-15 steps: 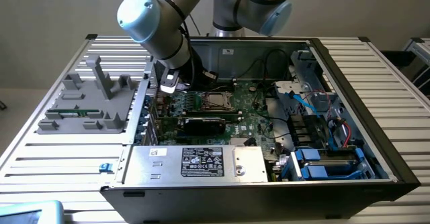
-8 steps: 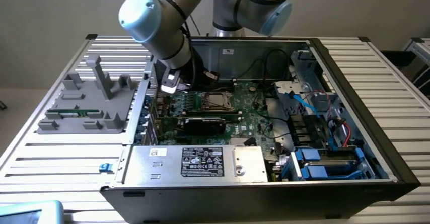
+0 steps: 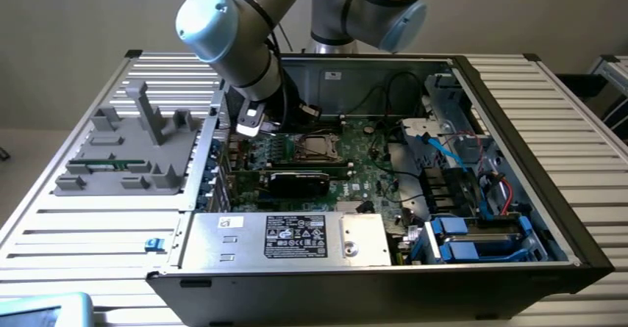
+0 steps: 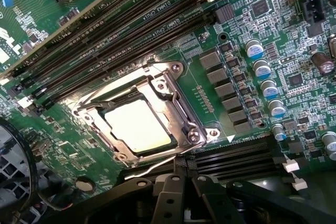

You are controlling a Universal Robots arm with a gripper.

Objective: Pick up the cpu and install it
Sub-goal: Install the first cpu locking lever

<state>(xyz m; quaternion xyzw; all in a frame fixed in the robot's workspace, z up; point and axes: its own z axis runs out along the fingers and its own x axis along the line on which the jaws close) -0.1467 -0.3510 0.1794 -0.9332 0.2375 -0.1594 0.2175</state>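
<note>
The cpu (image 4: pixel 137 125) is a pale silver square lying flat inside the dark socket, with the socket's metal frame (image 4: pixel 178 106) around it. In the exterior view the cpu (image 3: pixel 319 148) sits mid-motherboard inside the open computer case. My gripper (image 3: pixel 248 127) hangs over the board, toward the exterior view's left of the socket and above it. The black fingers (image 4: pixel 169 195) stand close together, shut, with nothing between them. They hover just beside the socket frame, apart from the cpu.
Rows of memory slots (image 4: pixel 131 30) run beside the socket, and a line of capacitors (image 4: pixel 262 80) stands on its other side. A grey fixture block (image 3: pixel 128 154) rests on the table outside the case. The power supply (image 3: pixel 284 235), a black card (image 3: pixel 299 180) and the blue drive bays (image 3: pixel 471 239) crowd the case.
</note>
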